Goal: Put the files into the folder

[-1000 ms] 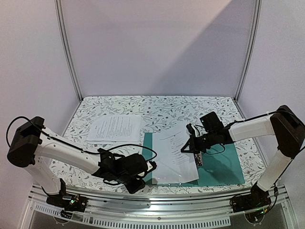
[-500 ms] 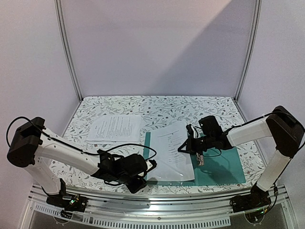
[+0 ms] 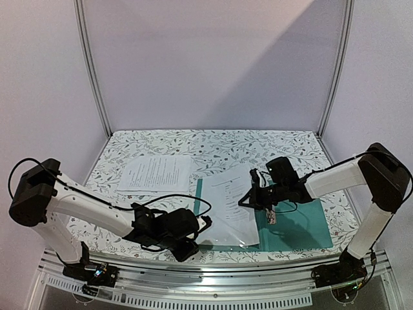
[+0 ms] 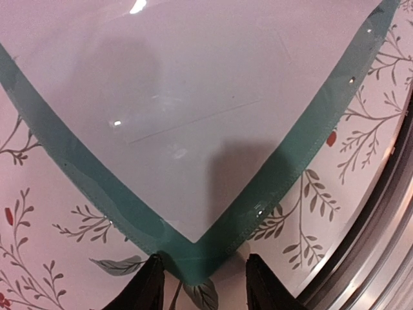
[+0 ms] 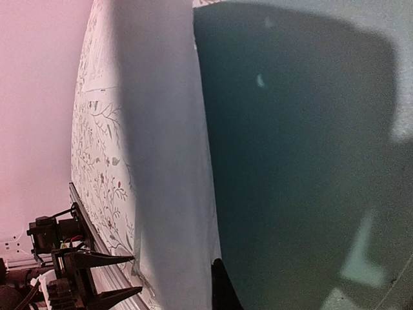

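Top external: left arm runs from its base at the near-left, elbow out far left, forearm low across the front of the white floral-print table. Left gripper sits at the near-left corner of the flat teal-green rectangular folder, which lies open and flat at centre-right of the table.

Left wrist: left gripper points down at the folder. Its black fingers are spread partway, with the folder's corner in the gap between them. Can't tell if either finger touches it, and no clear grip shows.

Top external: right arm rises from the near-right base, elbow high at the right edge, forearm reaching left and down over the folder. Right gripper has its jaws pressed together, pinching the right edge of a white printed paper sheet. That sheet covers the folder's left half, right edge lifted, near edge resting down. Silver metal clip shows on the folder just beside the gripper.

Right wrist: sheet seen nearly edge-on, folder beneath and beside it, one dark tip of the right gripper at the sheet's edge.

Top external: second batch, a flat pile of white printed sheets, lies on the table back-left, apart from the folder.
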{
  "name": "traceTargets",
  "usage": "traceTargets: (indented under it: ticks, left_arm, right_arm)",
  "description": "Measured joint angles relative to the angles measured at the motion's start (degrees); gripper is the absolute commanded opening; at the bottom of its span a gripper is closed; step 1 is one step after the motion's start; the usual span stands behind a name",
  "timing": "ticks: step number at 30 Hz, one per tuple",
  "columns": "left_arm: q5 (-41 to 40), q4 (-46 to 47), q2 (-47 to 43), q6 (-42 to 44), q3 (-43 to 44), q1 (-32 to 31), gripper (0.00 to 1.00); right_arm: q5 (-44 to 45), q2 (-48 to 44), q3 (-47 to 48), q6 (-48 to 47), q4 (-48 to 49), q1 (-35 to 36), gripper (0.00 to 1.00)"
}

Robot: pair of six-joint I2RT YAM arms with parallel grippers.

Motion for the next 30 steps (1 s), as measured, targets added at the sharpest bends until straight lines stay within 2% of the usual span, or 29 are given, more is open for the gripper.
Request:
traceTargets:
  ticks: [7,30]
  left_arm:
    - [-0.02,0.57,-0.13,-0.22,-0.33,0.0,0.44]
    - [-0.15,1.79,-0.15,-1.29,-0.72,0.0,0.44]
  right_arm:
    - [-0.39,2.71,3.85,-2.03,-1.77,2.78,0.0]
    - [0.96,2.99,4.17,-1.36,-6.67,3.02,0.0]
